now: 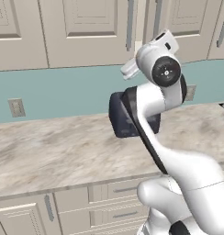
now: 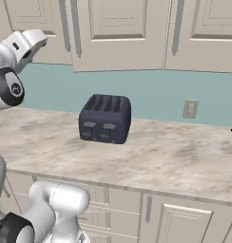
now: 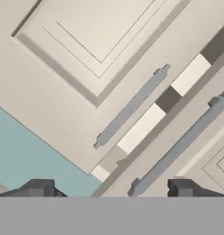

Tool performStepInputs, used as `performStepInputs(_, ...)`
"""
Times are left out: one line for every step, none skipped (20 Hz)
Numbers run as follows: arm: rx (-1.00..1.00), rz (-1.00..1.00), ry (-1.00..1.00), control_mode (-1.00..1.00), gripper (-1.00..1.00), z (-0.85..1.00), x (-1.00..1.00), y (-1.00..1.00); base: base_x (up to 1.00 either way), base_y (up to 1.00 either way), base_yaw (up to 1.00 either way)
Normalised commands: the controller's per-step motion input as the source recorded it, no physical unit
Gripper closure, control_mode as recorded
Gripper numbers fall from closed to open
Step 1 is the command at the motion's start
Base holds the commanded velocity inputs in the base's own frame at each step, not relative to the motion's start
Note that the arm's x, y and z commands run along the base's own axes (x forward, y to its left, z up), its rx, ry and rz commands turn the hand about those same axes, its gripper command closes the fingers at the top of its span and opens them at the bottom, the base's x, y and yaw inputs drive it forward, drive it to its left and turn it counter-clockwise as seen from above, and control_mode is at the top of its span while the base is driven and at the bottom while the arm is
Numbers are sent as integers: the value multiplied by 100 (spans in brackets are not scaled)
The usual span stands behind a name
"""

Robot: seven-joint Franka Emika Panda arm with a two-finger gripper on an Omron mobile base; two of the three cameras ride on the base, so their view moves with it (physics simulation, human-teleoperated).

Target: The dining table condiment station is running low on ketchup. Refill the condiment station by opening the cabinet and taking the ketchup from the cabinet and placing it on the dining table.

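The arm reaches up toward the cabinet (image 1: pixel 86 27), the cream wall cupboard above the long counter (image 1: pixel 49 147), and one of its doors is slightly ajar, but the ketchup cannot be seen. In the hand view the gripper (image 3: pixel 111 188) points at the seam where two doors meet; its two dark fingertips (image 3: pixel 38 187) stand wide apart at the bottom of that view, with nothing between them and nothing held. That view is rolled, so the two long grey bar handles run diagonally: the left handle (image 3: pixel 132 105) and the right handle (image 3: pixel 178 144) lie on either side of the seam, and neither fingertip touches a handle. A strip of the teal wall (image 3: pixel 36 156) shows below the door's lower edge. On the counter a dark toaster (image 2: pixel 105 118) stands against the teal backsplash, partly hidden behind the arm in the left base view. A wall outlet (image 2: pixel 190 108) sits to the right of the toaster. Cream drawers (image 1: pixel 114 202) run under the counter.
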Motion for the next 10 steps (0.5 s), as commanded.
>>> performStepInputs(-19, -7, 20, -100, -100, 0, 43, 0, 0, 0, 0)
performStepInputs(-17, -6, 20, -100, -100, 0, 44, 0, 0, 0, 0)
performStepInputs(-16, -4, 22, -100, -100, 0, 61, 0, 0, 0, 0)
performStepInputs(-17, -2, 20, -100, -100, 0, 59, 0, 0, 0, 0)
performStepInputs(-17, -1, 17, -100, -100, 0, 61, 0, 0, 0, 0)
performStepInputs(-19, -1, 15, -100, -100, 0, 65, 0, 0, 0, 0)
performStepInputs(-22, -1, 13, -100, -100, 0, 64, 4, 0, 0, 0)
performStepInputs(-25, -1, 11, -100, -100, 0, 61, 8, 0, 0, 0)
performStepInputs(-26, 0, 8, -100, -100, 0, 47, 0, 0, 0, 0)
performStepInputs(-23, 0, 7, -100, -100, 0, 35, 0, 0, 0, 0)
